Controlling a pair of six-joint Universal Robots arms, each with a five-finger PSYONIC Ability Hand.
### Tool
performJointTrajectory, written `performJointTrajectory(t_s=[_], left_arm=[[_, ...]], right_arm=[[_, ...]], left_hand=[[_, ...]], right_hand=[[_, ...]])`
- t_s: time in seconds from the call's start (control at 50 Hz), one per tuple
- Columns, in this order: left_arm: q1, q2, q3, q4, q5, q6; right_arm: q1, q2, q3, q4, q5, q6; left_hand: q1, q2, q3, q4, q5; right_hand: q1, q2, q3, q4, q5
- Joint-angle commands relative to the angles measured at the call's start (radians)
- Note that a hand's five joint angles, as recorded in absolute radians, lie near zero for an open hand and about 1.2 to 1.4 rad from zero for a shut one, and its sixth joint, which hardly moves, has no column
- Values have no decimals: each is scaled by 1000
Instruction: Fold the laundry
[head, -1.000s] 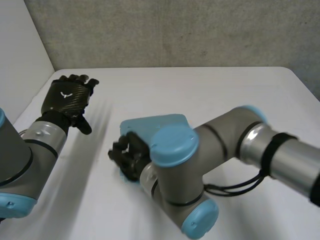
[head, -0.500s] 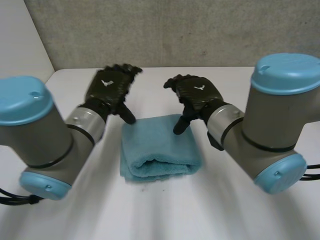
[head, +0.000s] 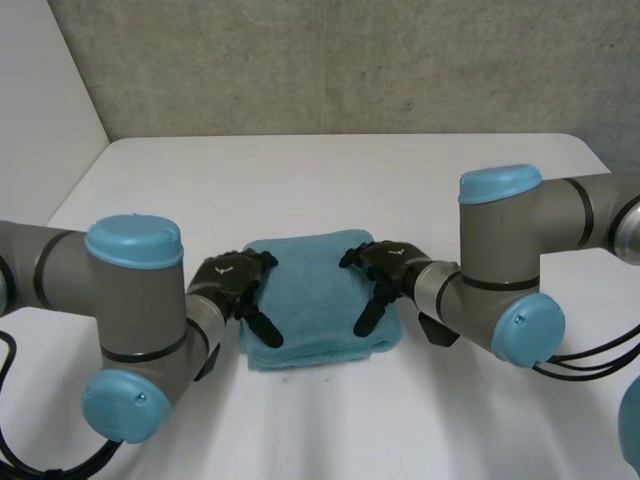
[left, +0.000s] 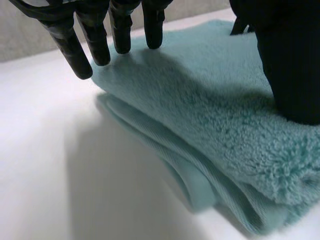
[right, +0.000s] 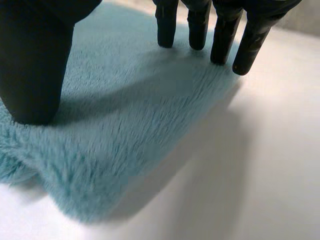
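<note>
Over the last half second both arms had swung down and inward, so that the left hand (head: 232, 283) and the right hand (head: 385, 265), which had hung above the far edge of the towel (head: 318, 300), now sat low on its two side edges. The towel itself had not shifted. It lay folded into a thick teal block midway between the table's left and right edges and closer to the near edge than to the far one.

In the left wrist view the left hand was released. Its fingers (left: 95, 40) were straight, with their tips at the towel's (left: 200, 115) left edge where the pile met the table (left: 60, 175), and the thumb (left: 292, 65) was planted on the top layer. The stacked layers showed along that side.

The right wrist view showed the same on the other side. The fingers (right: 225, 40) were straight and spread at the towel's (right: 130, 115) right edge, the thumb (right: 35, 65) pressed into the fluffy top, and nothing was pinched.

The table (head: 330, 190) was plain white and matte, with rounded far corners. Behind its far edge stood a rough grey concrete wall (head: 350, 60), and a smooth white panel (head: 40, 100) ran along the left edge.
</note>
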Motion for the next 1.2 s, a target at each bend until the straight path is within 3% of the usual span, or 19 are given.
performJointTrajectory(t_s=[0.02,0.2,0.24,0.3,0.46,0.8,0.98,1.2], left_arm=[[-1,154,30,1,7,24],[53,349,117,-48,14,42],[126,399,153,-121,18,64],[148,428,197,-206,33,75],[162,464,199,-266,132,59],[167,464,185,-252,135,53],[163,473,138,-137,135,47],[163,481,124,-122,136,49]], right_arm=[[-31,-219,14,-18,2,1],[-140,-488,43,-57,101,7],[-197,-566,60,-66,137,7],[-246,-618,75,-66,160,4],[-284,-638,89,-41,162,-19],[-275,-634,115,-24,162,-70],[-271,-625,147,-24,162,-165],[-269,-622,160,-26,156,-180]], left_hand=[[-22,-26,-39,-29,-43],[-16,-20,-33,-23,-37],[-19,-23,-36,-26,-40],[-26,-30,-42,-33,-47],[-26,-30,-42,-33,-47],[-26,-30,-42,-33,-47],[-26,-30,-42,-33,-47],[-26,-30,-42,-33,-47]], right_hand=[[-4,-47,-29,-58,-62],[-4,-47,-29,-58,-62],[-4,-47,-29,-58,-62],[-4,-47,-29,-58,-62],[-4,-47,-29,-58,-62],[-4,-47,-29,-58,-62],[-4,-47,-29,-58,-62],[-4,-47,-29,-58,-62]])
